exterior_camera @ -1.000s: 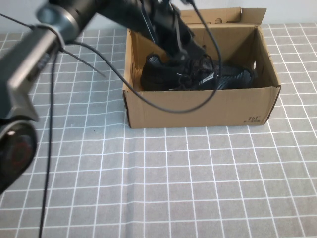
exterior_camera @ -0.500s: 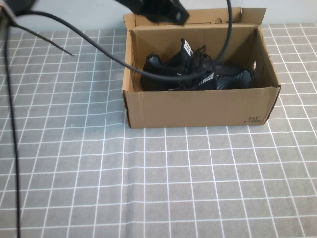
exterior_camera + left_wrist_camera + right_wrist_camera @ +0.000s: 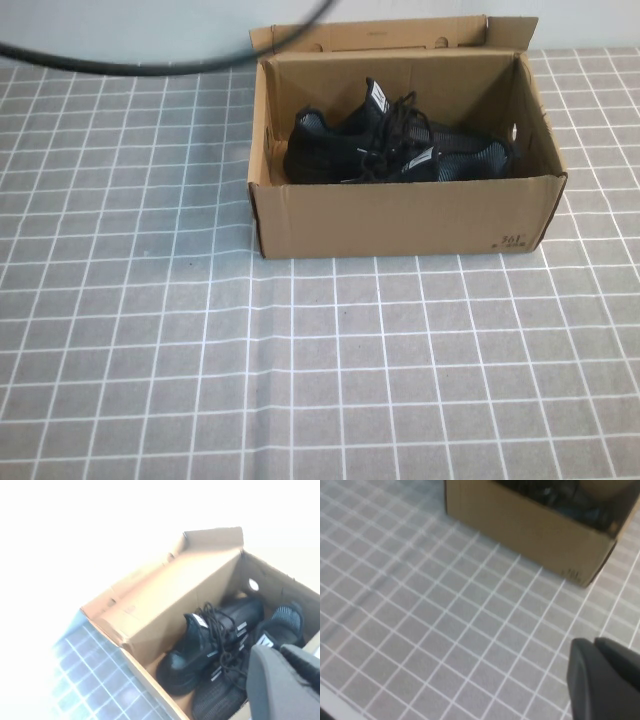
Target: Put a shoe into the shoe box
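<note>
Grey cloth with a white grid covers the table [image 3: 330,370], and the shoe box [image 3: 400,215] stands on it toward the far side, its lid flap folded up along the back edge. Inside the box lies the shoe [image 3: 340,150], a black knit sneaker with a white tongue tag, lying lengthwise with its laces loose over the top. Just beside it, touching and partly overlapping, rests its twin sneaker [image 3: 465,155], also black, nearer the box's right end. From the left wrist view both sneakers [image 3: 210,645] show side by side against the box's inner wall, and a small round hole pierces one end wall. A small printed mark sits on the front right corner of the cardboard.

The left gripper [image 3: 280,680] hangs above the box, looking down into it; its fingers are closed, with nothing between them. The right gripper [image 3: 600,677] hovers over the bare grid cloth in front of the box, and its fingers are likewise closed on nothing. A black cable [image 3: 150,62] arcs across the far left of the table.
</note>
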### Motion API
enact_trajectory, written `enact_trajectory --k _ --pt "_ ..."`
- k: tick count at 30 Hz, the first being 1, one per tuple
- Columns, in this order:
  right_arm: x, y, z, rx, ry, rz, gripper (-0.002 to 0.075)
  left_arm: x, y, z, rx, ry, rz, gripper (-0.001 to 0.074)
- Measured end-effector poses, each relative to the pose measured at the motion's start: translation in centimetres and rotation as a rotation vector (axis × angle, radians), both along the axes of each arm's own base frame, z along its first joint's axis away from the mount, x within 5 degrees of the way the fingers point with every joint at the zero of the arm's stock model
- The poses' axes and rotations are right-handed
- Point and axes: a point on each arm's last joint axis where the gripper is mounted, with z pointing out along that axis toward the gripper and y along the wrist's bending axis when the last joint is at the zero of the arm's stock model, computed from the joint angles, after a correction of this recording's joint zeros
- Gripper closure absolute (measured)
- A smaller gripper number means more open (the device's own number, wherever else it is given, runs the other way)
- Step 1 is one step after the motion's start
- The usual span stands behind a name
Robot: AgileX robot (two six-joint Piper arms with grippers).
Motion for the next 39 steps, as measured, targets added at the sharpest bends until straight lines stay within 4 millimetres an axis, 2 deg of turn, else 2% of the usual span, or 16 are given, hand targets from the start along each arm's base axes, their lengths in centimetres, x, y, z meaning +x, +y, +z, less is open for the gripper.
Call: enact_trajectory --k 4,8,11,15,19,20,22,25,28,33,39 --pt "-3.5 -1.6 0.2 0.073 -0.097 -0.009 0.0742 -4.0 1.9 1.5 -0.028 -0.042 0.019 0.0734" --pt "-5.8 -2.6 0.0 0.129 -0.152 -0.008 0.0742 -6.7 3.2 0.2 -0.036 -0.039 0.027 0.0735" --pt "-6.6 -2.9 -0.1 0.150 -0.169 -0.010 0.0742 -9.2 4.3 -1.6 -0.061 -0.066 0.039 0.0735" --pt "-6.9 -3.0 -0.2 0.155 -0.176 -0.007 0.0742 -12.5 6.0 -5.7 -0.100 -0.116 0.060 0.0735" --pt "-6.7 -3.0 0.0 0.178 -0.208 -0.009 0.0742 -15.3 7.4 -11.9 -0.142 -0.192 0.086 0.0735" --pt "-6.5 -2.9 0.1 0.190 -0.225 -0.012 0.0742 -16.3 8.0 -12.6 -0.170 -0.239 0.091 0.0735" --pt "-6.1 -2.6 0.1 0.213 -0.246 -0.011 0.0742 -17.4 8.5 -15.8 -0.216 -0.280 0.104 0.0735" --pt "-5.2 -2.1 -0.4 0.236 -0.251 -0.009 0.0742 -18.3 9.1 -20.6 -0.264 -0.307 0.124 0.0735" --pt "-4.4 -1.7 -1.2 0.241 -0.239 -0.011 0.0742 -19.1 9.6 -24.6 -0.293 -0.351 0.145 0.0735" --pt "-3.0 -1.1 -2.6 0.252 -0.226 -0.019 0.0742 -19.2 10.0 -29.3 -0.323 -0.388 0.177 0.0735" --pt "-1.0 -0.3 -4.7 0.276 -0.230 -0.039 0.0742 -19.0 10.1 -34.6 -0.281 -0.305 0.203 0.0735"
